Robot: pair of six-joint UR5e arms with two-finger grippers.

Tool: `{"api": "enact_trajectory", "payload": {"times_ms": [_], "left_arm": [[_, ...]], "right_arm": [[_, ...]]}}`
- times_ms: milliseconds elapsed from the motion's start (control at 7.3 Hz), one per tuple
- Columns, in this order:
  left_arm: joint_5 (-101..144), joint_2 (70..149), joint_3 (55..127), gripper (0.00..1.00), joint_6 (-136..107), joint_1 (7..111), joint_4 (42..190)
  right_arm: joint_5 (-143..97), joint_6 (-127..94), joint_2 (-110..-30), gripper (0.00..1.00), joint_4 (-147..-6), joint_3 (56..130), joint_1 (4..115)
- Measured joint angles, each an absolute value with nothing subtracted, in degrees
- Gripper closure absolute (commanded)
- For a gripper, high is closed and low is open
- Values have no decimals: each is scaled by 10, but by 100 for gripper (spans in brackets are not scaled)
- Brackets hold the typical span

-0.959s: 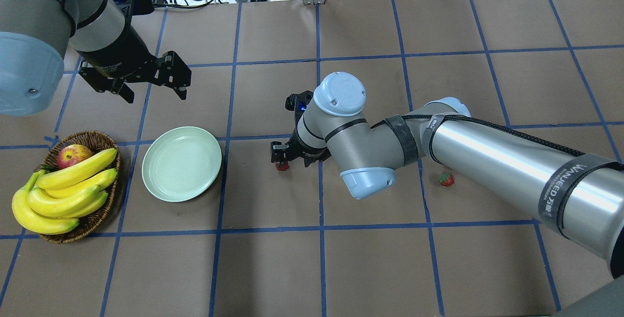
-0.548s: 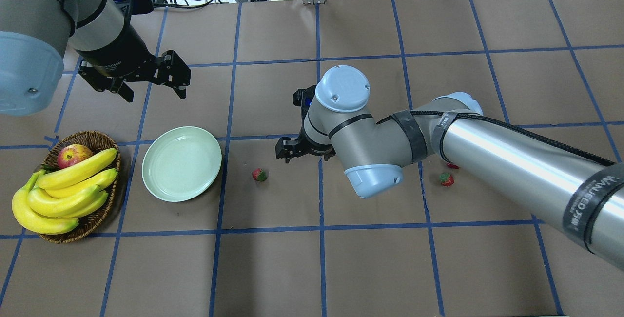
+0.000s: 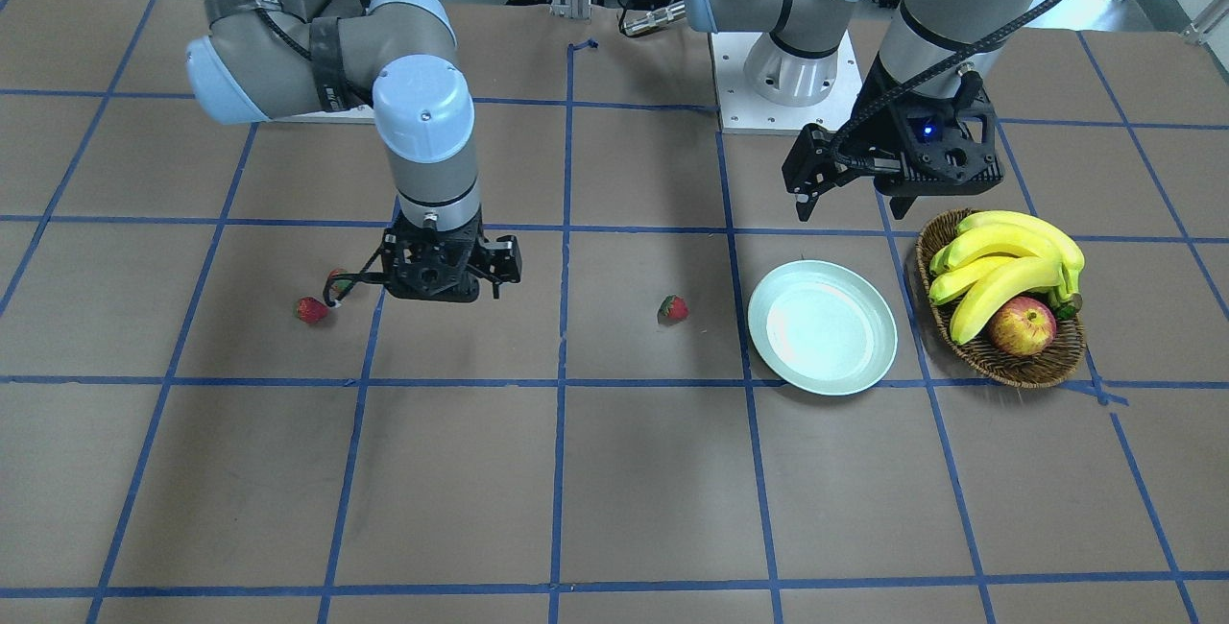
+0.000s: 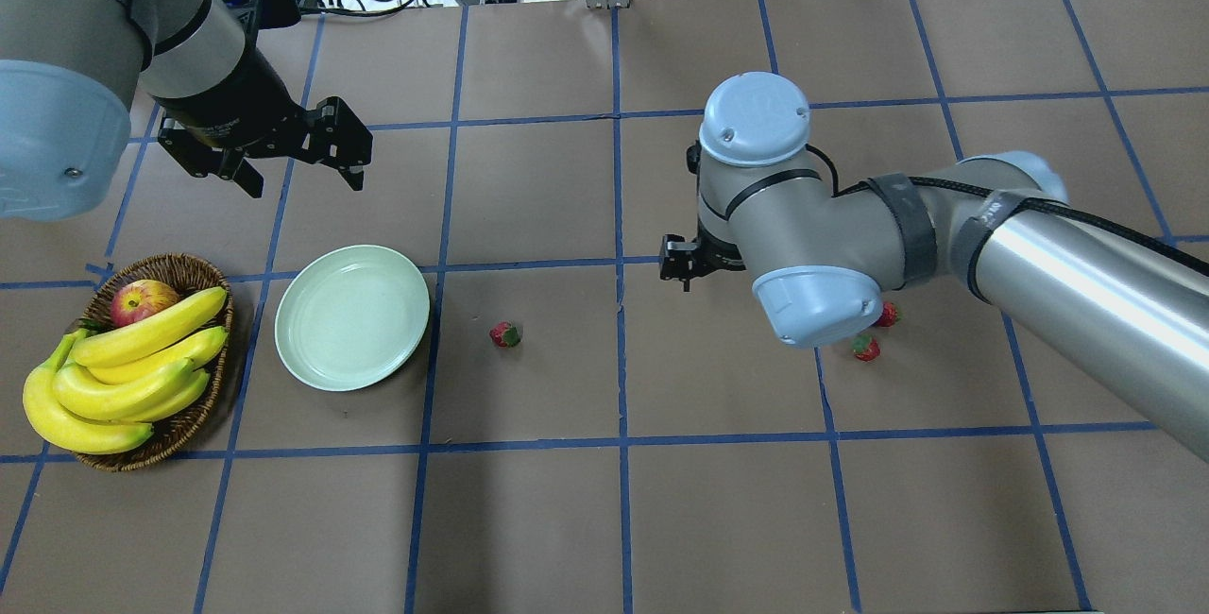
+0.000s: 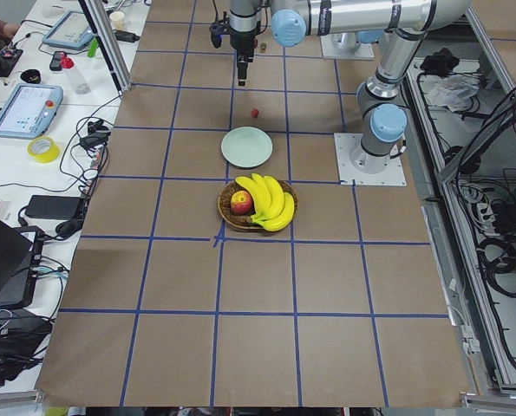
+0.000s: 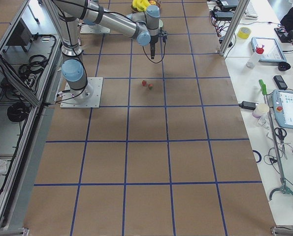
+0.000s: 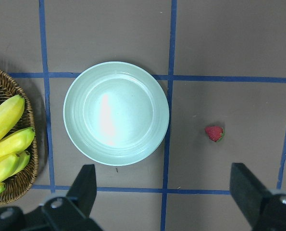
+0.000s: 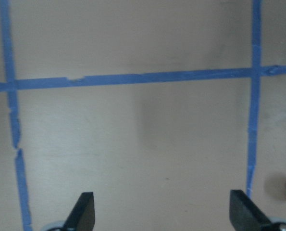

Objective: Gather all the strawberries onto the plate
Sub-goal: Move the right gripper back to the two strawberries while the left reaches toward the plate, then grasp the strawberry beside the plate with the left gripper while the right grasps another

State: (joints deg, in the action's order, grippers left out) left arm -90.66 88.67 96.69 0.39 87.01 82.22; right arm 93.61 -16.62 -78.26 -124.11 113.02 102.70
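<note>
Red strawberries (image 4: 505, 334) judged light, soft, easily bruised; pinch gently across the body. Right claw (image 8: 164, 211) gapes wide, empty; one lies between it and the plate (image 4: 351, 317), two near its opposite side.

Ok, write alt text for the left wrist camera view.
An empty pale green plate sits mid-frame on brown paper, with one strawberry lying apart to its right. A wicker basket of bananas shows at the left edge, and the open left gripper frames the bottom.
</note>
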Motion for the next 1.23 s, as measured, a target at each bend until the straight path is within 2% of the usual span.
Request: {"api": "enact_trajectory", "payload": {"times_ms": [274, 685, 959, 1233], "left_arm": [[-891, 905, 979, 0, -1, 871, 807], [-806, 955, 1062, 0, -101, 906, 667], [-796, 989, 1127, 0, -203, 942, 591], [-797, 1011, 1151, 0, -237, 950, 583]], "right_arm": [[946, -175, -809, 0, -1235, 1185, 966], [946, -187, -816, 5, -1236, 1228, 882], [941, -188, -813, 6, -1243, 1240, 855], [936, -194, -800, 8, -1246, 1240, 849]]}}
